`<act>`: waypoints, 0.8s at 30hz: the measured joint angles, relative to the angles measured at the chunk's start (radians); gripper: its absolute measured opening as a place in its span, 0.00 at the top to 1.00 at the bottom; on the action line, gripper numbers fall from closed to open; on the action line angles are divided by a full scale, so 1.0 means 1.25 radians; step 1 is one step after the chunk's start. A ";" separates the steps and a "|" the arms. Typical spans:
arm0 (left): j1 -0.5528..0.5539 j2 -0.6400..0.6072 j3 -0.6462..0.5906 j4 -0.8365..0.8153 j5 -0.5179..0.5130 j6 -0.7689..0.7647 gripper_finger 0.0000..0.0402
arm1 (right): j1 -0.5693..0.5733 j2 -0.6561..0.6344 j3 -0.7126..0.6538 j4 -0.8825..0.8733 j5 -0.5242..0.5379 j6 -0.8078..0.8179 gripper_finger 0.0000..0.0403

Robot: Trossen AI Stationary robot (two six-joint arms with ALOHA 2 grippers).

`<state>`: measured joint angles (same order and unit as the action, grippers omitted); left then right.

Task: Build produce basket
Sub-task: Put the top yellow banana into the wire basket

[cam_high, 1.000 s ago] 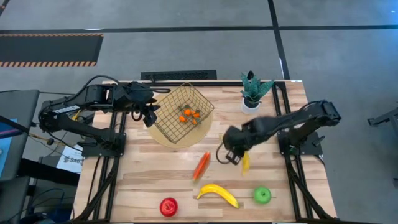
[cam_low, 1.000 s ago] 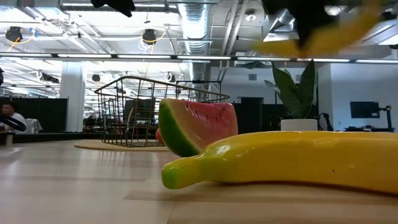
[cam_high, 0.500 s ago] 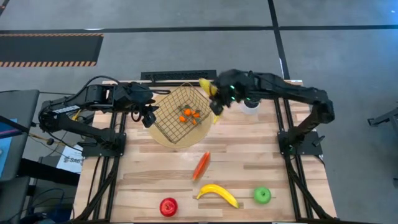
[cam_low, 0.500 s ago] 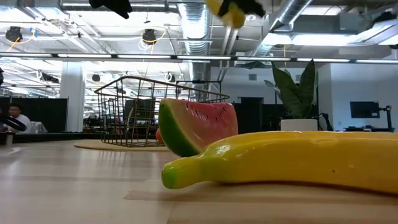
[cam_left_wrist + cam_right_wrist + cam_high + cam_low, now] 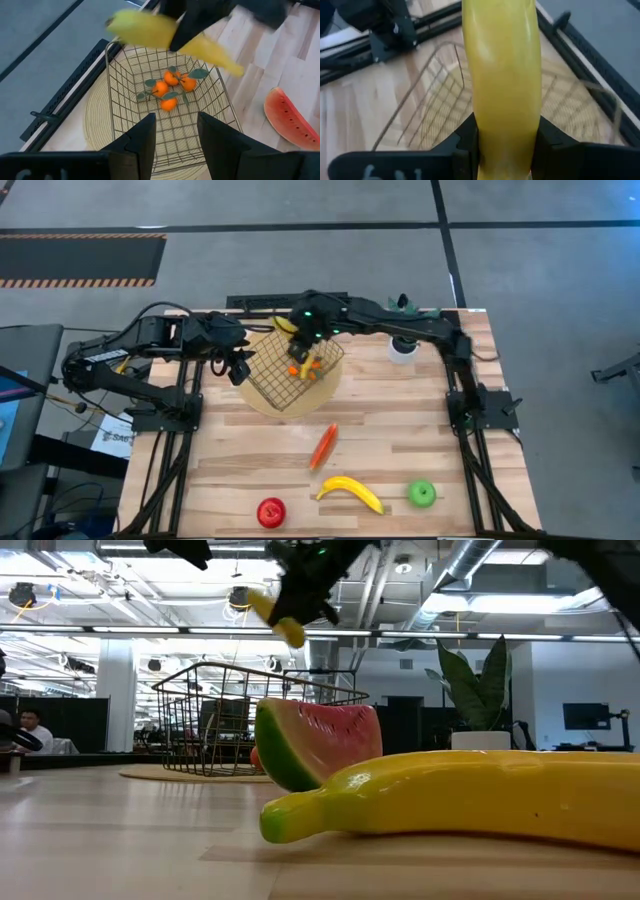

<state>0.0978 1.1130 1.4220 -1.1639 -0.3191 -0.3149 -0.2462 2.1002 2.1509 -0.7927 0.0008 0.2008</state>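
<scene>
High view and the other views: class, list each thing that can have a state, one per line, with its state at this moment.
Basket: tilted on the round mat, holding small orange pieces.
Held banana: in the air above the basket.
Right claw: shut on the held banana.
Left claw: open, empty, beside the basket.
Second banana: lying on the table.
Red apple: on the table.
Green apple: on the table.
Watermelon slice: on the table.
</scene>
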 joint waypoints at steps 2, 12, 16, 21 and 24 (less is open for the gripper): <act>0.000 0.000 0.000 0.000 0.000 0.000 0.67 | 0.003 0.051 0.067 -0.029 -0.008 -0.001 0.72; 0.000 0.000 0.000 -0.004 -0.001 0.000 0.67 | 0.043 0.178 0.150 -0.115 -0.025 -0.044 0.72; 0.000 0.000 0.000 -0.005 -0.001 0.000 0.67 | 0.051 0.197 0.152 -0.123 -0.026 -0.072 0.72; 0.000 0.000 0.000 -0.004 -0.001 0.000 0.67 | 0.055 0.208 0.153 -0.107 -0.023 -0.080 0.72; 0.000 0.000 0.000 -0.004 -0.001 -0.001 0.67 | 0.055 0.207 0.153 -0.088 -0.009 -0.083 0.72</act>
<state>0.0978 1.1133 1.4220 -1.1694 -0.3202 -0.3157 -0.1777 2.3588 2.3421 -0.9022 -0.0110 0.0967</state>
